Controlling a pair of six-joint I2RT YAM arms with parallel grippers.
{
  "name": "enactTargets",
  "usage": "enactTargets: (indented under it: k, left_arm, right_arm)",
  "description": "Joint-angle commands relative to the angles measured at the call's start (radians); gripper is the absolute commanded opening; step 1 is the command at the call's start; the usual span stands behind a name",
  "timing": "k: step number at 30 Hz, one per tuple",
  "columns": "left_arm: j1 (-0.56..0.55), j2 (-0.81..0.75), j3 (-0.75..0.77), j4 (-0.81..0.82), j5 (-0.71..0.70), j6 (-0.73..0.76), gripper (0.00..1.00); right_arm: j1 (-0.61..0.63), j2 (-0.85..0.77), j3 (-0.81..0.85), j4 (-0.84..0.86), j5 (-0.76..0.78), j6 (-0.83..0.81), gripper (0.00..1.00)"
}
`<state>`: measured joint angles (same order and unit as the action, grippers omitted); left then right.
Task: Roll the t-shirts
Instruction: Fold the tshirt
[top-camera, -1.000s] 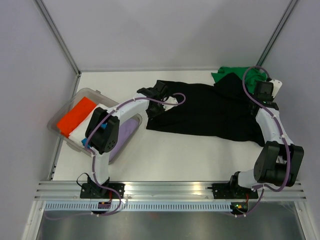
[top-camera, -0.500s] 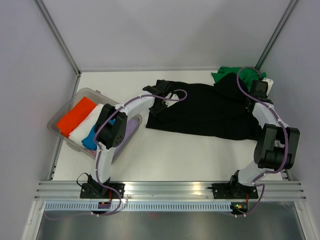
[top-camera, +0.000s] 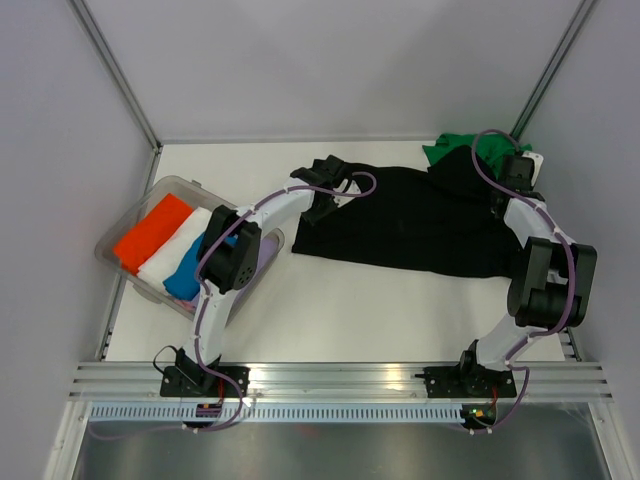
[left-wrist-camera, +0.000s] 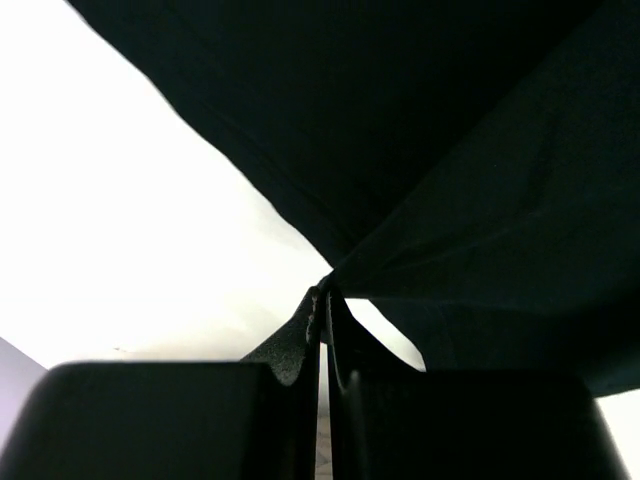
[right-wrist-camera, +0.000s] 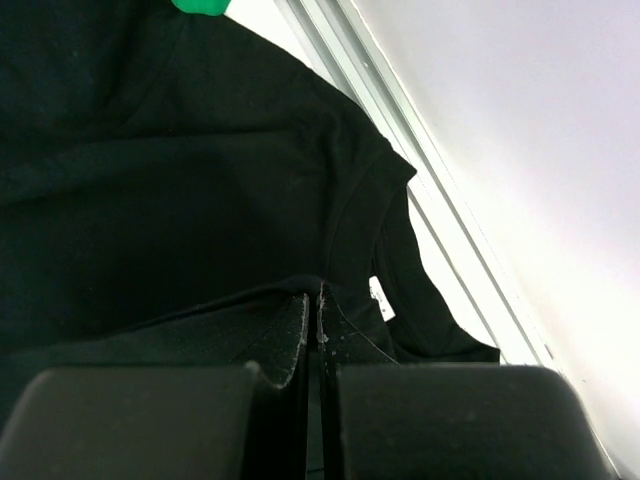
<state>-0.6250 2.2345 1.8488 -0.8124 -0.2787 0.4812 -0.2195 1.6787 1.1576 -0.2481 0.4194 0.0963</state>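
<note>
Two closed grippers holding the soft plain black fabric t-shirt (top-camera: 420, 225) at its ends
It lies spread across the far half of the white worktop (top-camera: 350, 300), its right end overlapping the crumpled bright green fabric t-shirt (top-camera: 452, 150) in the far right corner; the left gripper (left-wrist-camera: 322, 300) clamps a taut pinch of its left edge, the right gripper (right-wrist-camera: 312, 302) a fold near the collar; a clear plastic bin (top-camera: 180, 182) of folded cloths sits at the left edge

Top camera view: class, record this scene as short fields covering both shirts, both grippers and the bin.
black t-shirt: spread across the table, unrolled
green t-shirt: bunched at far right corner, touching the black one
left gripper: shut on the black t-shirt's left edge
right gripper: shut on its right edge
bin: holds folded orange, white, blue cloths
</note>
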Motion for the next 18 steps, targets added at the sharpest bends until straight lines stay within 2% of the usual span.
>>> enactTargets:
  k: [1,11,12,13,14,15,16,18]
  left_arm:
    - [0.002,-0.027,0.044,0.004,-0.030,-0.050,0.02]
    - [0.022,0.020,0.041,0.005,-0.068,-0.073,0.04]
    - [0.033,0.027,0.059,0.004,-0.066,-0.076,0.05]
    - [0.036,0.034,0.070,0.004,-0.059,-0.081,0.13]
    - [0.041,0.034,0.078,0.002,-0.054,-0.085,0.18]
    - [0.044,0.036,0.088,0.004,-0.056,-0.082,0.35]
    - [0.044,0.025,0.090,0.002,-0.050,-0.078,0.43]
    - [0.044,0.008,0.096,-0.005,-0.047,-0.072,0.56]
  right_arm:
    - [0.002,0.027,0.047,0.007,0.016,-0.023,0.00]
    - [0.000,0.053,0.065,-0.002,-0.002,-0.026,0.00]
    - [0.002,0.055,0.070,-0.003,-0.001,-0.026,0.00]
    - [0.000,0.059,0.071,-0.005,-0.001,-0.027,0.02]
    - [0.002,0.064,0.085,-0.010,0.001,-0.027,0.07]
    - [0.000,0.076,0.096,-0.019,0.004,-0.023,0.33]
    - [0.002,0.084,0.108,-0.048,0.009,-0.017,0.48]
    - [0.000,0.102,0.158,-0.091,0.041,0.014,0.63]
